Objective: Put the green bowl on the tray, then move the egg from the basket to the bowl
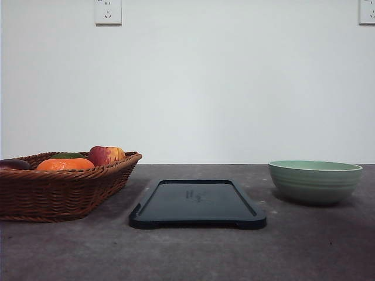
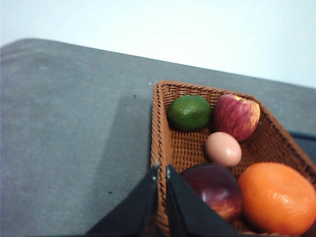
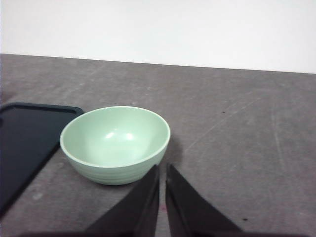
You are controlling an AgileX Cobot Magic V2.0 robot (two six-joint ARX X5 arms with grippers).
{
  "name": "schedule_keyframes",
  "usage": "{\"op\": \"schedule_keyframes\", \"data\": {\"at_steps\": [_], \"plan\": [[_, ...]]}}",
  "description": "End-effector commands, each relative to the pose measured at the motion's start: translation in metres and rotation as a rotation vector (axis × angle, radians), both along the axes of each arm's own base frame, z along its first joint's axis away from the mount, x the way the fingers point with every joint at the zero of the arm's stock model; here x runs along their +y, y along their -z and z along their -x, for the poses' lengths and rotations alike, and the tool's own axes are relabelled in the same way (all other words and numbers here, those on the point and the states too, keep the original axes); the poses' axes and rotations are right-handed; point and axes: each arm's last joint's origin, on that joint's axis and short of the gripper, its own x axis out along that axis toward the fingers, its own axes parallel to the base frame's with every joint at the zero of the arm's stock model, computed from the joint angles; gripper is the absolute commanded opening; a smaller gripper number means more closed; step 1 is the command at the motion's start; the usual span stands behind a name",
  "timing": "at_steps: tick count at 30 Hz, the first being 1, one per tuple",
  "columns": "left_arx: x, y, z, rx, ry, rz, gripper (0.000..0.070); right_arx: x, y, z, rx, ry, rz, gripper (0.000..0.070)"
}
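The tray [image 1: 197, 204] sits bare in the middle of the grey table [image 1: 187, 252], and everything lines up around it. To the tray's right, close beside it, the green bowl [image 1: 314, 181] stands upright on the tabletop, nothing inside. To the tray's left, the basket [image 1: 58, 190] rests on the table, loaded with fruit. Over there the left gripper [image 2: 162, 170] hangs above the basket's near rim, fingers pressed almost together with nothing between them. Inside the basket the egg [image 2: 223, 148] lies in the middle, touching the red apple [image 2: 236, 116], with a green lime [image 2: 189, 112] just beside it, a dark plum [image 2: 214, 189] and an orange [image 2: 279, 197] closer in. The right gripper [image 3: 162, 170] hovers well short of the green bowl, clenched on nothing.
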Motion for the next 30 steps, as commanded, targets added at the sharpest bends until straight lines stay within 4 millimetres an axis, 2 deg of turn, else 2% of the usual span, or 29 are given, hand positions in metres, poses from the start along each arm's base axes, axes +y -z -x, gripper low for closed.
{"op": "schedule_keyframes", "data": {"at_steps": [1, 7, 9, 15, 23, 30], "plan": [[0.0, 0.005, -0.001, 0.01, -0.014, 0.112, 0.0013, 0.0, 0.0, 0.0, 0.001, 0.002, -0.068, 0.0014], [0.0, 0.005, -0.001, 0.019, -0.042, 0.372, 0.0011, -0.001, 0.001, 0.0, 0.051, 0.052, -0.363, 0.0007], [0.0, 0.005, -0.001, 0.02, -0.037, 0.395, 0.0011, -0.001, 0.001, 0.0, 0.052, 0.065, -0.41, 0.0007], [0.0, -0.004, -0.001, -0.064, -0.018, 0.34, 0.0009, -0.002, -0.008, -0.001, -0.047, 0.075, -0.385, 0.0007], [0.0, -0.031, 0.001, -0.335, 0.016, 0.208, 0.0009, -0.003, -0.034, 0.003, -0.327, 0.056, -0.318, 0.0006], [0.0, -0.063, 0.007, -0.4, 0.011, 0.192, 0.0009, -0.004, -0.052, 0.008, -0.41, 0.076, -0.28, 0.0006]]}}
